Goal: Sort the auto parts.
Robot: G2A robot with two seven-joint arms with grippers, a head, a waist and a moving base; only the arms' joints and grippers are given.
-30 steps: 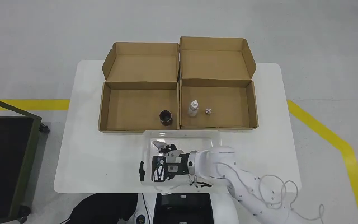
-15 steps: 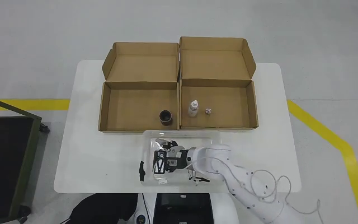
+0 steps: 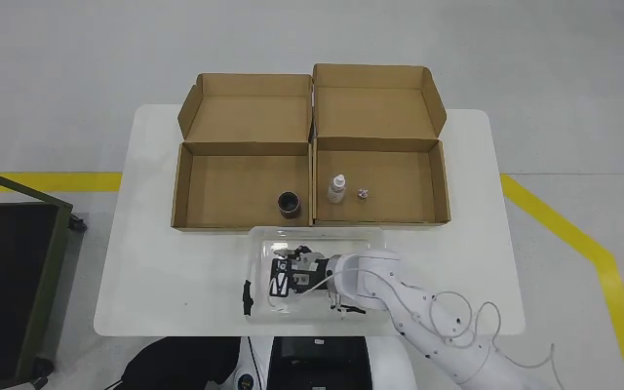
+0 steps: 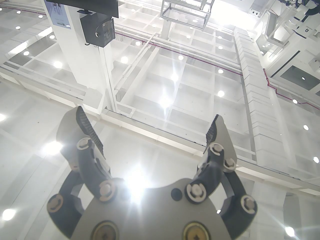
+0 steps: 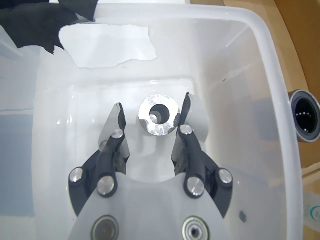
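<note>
Three parts in brown cardboard boxes (image 3: 224, 185): dark round sleeve (image 3: 290, 203), small white bottle (image 3: 336, 187), tiny silver bit (image 3: 362, 192). Unsorted shiny silver metal ring (image 5: 159, 118) in clear plastic tub (image 5: 262, 51), between right gripper (image 5: 153, 103) spread jaws, not pinched. Left gripper (image 4: 148, 114) jaws spread, empty.

Lower centre of the top view, the right arm (image 3: 409, 295) covers much of the bin (image 3: 312, 231). The speck (image 3: 362, 192) in the right box (image 3: 402, 180) is too small to name.

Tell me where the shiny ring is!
In the right wrist view, the shiny ring sits inside the clear bin, between the right gripper's open fingers.
</note>
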